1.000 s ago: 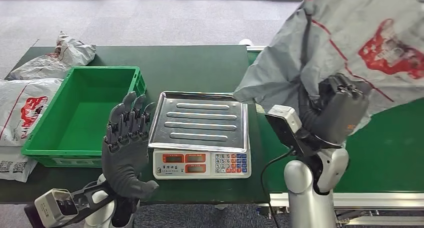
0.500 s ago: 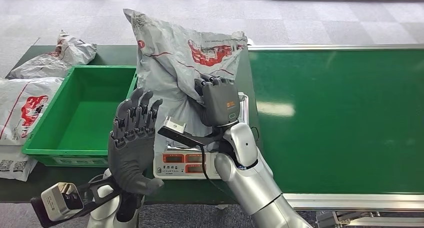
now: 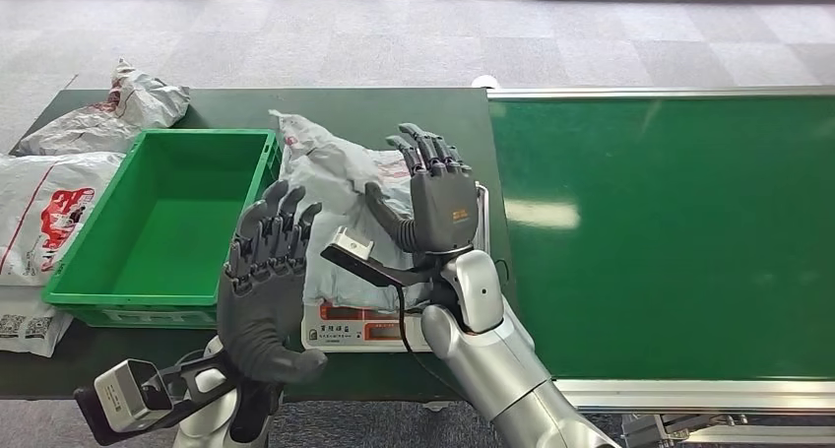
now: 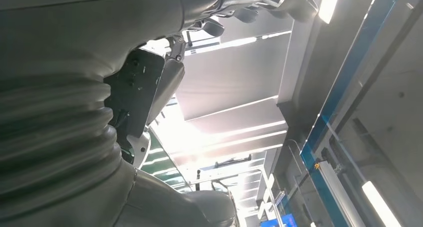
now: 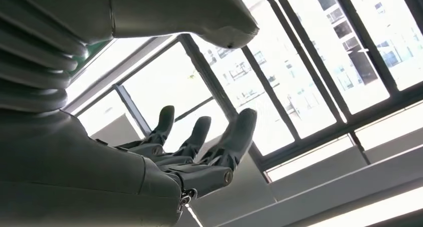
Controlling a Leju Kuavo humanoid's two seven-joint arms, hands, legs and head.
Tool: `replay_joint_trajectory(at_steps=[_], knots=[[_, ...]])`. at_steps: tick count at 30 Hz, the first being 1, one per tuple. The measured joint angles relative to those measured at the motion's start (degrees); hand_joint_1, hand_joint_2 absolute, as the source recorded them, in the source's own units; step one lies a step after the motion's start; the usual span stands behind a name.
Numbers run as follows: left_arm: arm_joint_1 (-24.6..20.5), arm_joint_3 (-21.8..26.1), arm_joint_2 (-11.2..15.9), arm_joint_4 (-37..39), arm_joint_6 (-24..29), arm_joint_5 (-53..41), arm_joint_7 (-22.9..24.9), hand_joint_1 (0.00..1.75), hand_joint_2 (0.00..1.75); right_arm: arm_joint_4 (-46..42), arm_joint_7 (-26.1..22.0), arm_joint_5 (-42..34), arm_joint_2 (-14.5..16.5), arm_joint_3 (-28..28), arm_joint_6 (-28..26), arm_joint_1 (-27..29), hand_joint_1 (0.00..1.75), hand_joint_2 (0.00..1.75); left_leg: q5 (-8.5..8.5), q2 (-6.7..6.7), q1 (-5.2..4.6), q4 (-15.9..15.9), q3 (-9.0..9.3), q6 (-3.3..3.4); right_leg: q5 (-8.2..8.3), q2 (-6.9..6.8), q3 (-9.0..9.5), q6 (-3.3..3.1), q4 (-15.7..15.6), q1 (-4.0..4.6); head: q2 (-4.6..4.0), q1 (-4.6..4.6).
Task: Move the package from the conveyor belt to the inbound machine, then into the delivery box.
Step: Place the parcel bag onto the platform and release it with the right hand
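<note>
The grey package [image 3: 330, 182] with red print lies crumpled on the scale [image 3: 359, 317], the inbound machine, and covers most of its tray. My right hand [image 3: 433, 197] stands upright over the scale's right side with fingers spread and nothing in it. The same right hand [image 5: 199, 152] shows spread fingers against bright windows in the right wrist view. My left hand [image 3: 268, 276] is raised in front of the scale's left corner, fingers apart, palm empty. The green delivery box [image 3: 148, 222] sits left of the scale with nothing in it.
The green conveyor belt [image 3: 670, 231] runs along the right. Other grey packages [image 3: 49, 207] lie left of the box, and one [image 3: 133, 103] lies behind it. The dark green table [image 3: 394, 108] carries the scale and box.
My right hand swung the package from above the belt over to the scale and let go. The package now lies crumpled there. The left hand barely moved.
</note>
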Motion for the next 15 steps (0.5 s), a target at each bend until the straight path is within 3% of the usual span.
replay_joint_trajectory(at_steps=[6, 8, 11, 15], knots=[[0.1, 0.0, 0.1, 0.5, 0.4, -0.6, 0.0, 0.0, 1.75, -0.5, 10.1, 14.8, -0.8, -0.2, -1.5, 0.6, 0.0, 0.0, 0.0, 0.02, 0.0, 0.0, 0.0, 0.0, 0.0, 0.0, -0.02, 0.0, 0.0, 0.0, 0.0, -0.01], [0.1, 0.0, 0.1, 0.6, 0.6, -0.9, 0.0, 0.0, 1.75, -0.7, 10.7, 15.0, -1.0, -0.7, -1.2, 0.8, 0.0, 0.0, 0.0, 0.02, 0.0, 0.0, 0.0, 0.0, 0.0, 0.01, -0.01, 0.0, 0.0, -0.01, 0.0, 0.0], [0.1, -0.3, 0.0, 0.9, 0.9, -1.2, 0.0, 0.0, 1.75, -1.3, 7.3, 8.2, -1.1, -1.6, 0.1, 1.3, 0.0, 0.0, 0.0, 0.02, 0.0, 0.0, 0.01, 0.0, 0.0, 0.01, -0.01, 0.0, 0.0, -0.01, 0.0, 0.0], [0.0, -0.5, 0.0, 1.1, 1.0, -1.8, 0.0, 0.0, 1.75, -4.4, -5.2, -12.9, -1.2, -3.8, 3.7, 2.9, 0.0, 0.0, 0.0, 0.01, 0.0, 0.0, 0.0, 0.0, 0.01, 0.0, -0.02, 0.01, 0.0, -0.02, 0.0, 0.01]])
